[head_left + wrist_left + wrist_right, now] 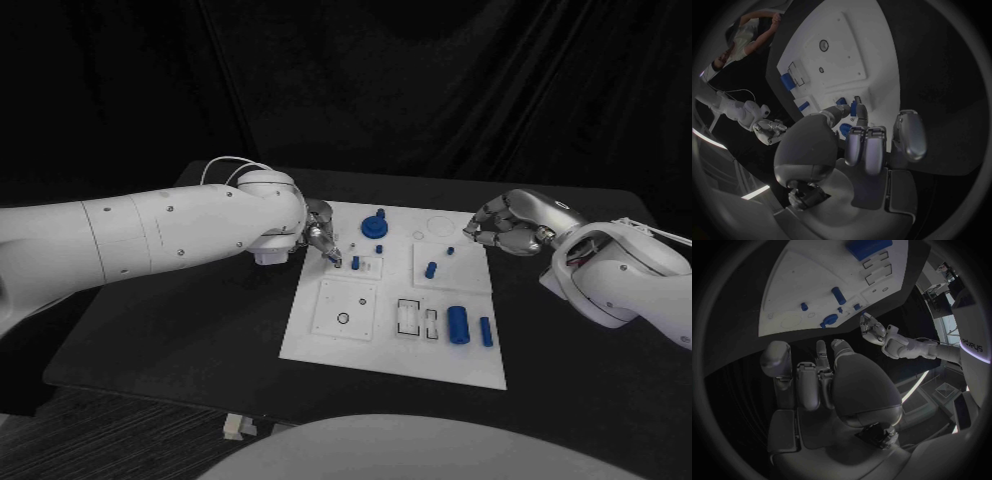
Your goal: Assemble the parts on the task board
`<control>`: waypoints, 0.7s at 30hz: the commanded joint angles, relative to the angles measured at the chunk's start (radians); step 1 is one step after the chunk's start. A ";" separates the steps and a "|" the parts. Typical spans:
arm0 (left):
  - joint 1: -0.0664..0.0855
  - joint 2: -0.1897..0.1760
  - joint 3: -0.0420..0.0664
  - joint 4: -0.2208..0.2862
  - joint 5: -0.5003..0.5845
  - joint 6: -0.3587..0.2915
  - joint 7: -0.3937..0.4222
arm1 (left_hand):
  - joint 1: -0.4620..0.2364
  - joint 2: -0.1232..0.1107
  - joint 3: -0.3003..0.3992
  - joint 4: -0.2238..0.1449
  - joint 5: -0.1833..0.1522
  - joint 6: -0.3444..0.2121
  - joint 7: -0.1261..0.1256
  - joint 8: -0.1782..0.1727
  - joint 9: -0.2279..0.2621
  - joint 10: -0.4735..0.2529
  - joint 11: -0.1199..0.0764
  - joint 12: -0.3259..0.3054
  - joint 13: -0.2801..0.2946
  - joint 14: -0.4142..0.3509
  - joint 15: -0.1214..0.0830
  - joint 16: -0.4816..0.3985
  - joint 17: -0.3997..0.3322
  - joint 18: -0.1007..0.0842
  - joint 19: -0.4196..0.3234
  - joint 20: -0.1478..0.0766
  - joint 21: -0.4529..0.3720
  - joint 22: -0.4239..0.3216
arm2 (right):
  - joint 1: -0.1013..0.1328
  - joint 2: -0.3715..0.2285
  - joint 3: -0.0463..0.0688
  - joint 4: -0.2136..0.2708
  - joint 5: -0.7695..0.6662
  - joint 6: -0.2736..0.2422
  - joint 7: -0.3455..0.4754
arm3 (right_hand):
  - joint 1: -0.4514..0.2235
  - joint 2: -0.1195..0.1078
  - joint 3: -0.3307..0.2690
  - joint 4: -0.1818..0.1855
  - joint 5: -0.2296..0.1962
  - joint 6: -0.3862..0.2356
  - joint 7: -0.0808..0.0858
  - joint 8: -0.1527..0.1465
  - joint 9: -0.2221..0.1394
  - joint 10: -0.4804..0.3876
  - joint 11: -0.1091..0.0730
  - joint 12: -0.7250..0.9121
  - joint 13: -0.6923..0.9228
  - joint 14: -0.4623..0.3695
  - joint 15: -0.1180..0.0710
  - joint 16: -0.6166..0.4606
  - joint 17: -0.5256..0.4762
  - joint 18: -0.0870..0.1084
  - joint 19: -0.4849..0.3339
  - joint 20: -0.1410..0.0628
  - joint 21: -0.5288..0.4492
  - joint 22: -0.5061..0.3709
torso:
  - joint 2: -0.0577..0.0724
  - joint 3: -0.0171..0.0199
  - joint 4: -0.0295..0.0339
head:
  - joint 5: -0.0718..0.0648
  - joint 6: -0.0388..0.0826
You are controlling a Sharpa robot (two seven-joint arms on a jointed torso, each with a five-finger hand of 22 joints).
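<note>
Black table against a black curtain backdrop

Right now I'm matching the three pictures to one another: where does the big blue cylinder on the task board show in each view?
Head view: the big blue cylinder lies on the task board, near its front right corner.
Left wrist view: it lies at the board's edge, beside the rectangular outlines.
Right wrist view: it lies at the board's far end.
Shared landmark: the round-topped blue part.
</note>
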 commanded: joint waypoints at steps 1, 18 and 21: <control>-0.005 0.005 0.001 -0.003 -0.028 -0.025 0.004 | -0.013 0.003 0.097 -0.012 0.011 0.018 -0.034 0.010 0.025 0.065 -0.005 -0.014 0.196 0.096 -0.009 0.003 0.239 0.016 -0.004 0.001 -0.017 0.175 | -0.003 0.000 0.001 0.000 -0.003 -0.004 -0.018 | 0.018 -0.002 0.034 0.003 0.023 0.005 -0.004 0.018 0.015 0.103 -0.012 0.005 0.255 0.064 -0.012 -0.011 0.109 0.018 -0.001 -0.004 -0.014 0.130 | 0.000 0.0012 0.0000 | 0.000 0.000; -0.021 0.021 0.001 -0.026 -0.033 -0.035 0.003 | -0.018 0.007 0.096 -0.009 0.007 0.020 -0.034 0.009 0.024 0.063 -0.006 -0.017 0.193 0.094 -0.009 0.000 0.234 0.016 -0.005 0.001 -0.021 0.174 | -0.004 0.004 0.001 -0.002 -0.003 0.000 -0.019 | 0.018 -0.002 0.035 0.004 0.023 0.005 -0.004 0.018 0.015 0.103 -0.012 0.005 0.255 0.064 -0.012 -0.012 0.108 0.018 -0.002 -0.004 -0.016 0.129 | 0.000 0.0006 0.0005 | -0.001 0.000; -0.022 0.022 0.001 -0.029 -0.033 -0.032 0.002 | -0.018 0.007 0.096 -0.009 0.007 0.020 -0.034 0.009 0.024 0.063 -0.006 -0.017 0.193 0.094 -0.009 0.000 0.234 0.016 -0.005 0.000 -0.020 0.174 | -0.004 0.005 0.001 -0.002 -0.003 0.000 -0.019 | 0.018 -0.002 0.035 0.004 0.023 0.005 -0.004 0.018 0.015 0.103 -0.012 0.005 0.255 0.064 -0.012 -0.012 0.108 0.018 -0.002 -0.004 -0.016 0.129 | 0.000 0.0004 -0.0002 | 0.001 0.000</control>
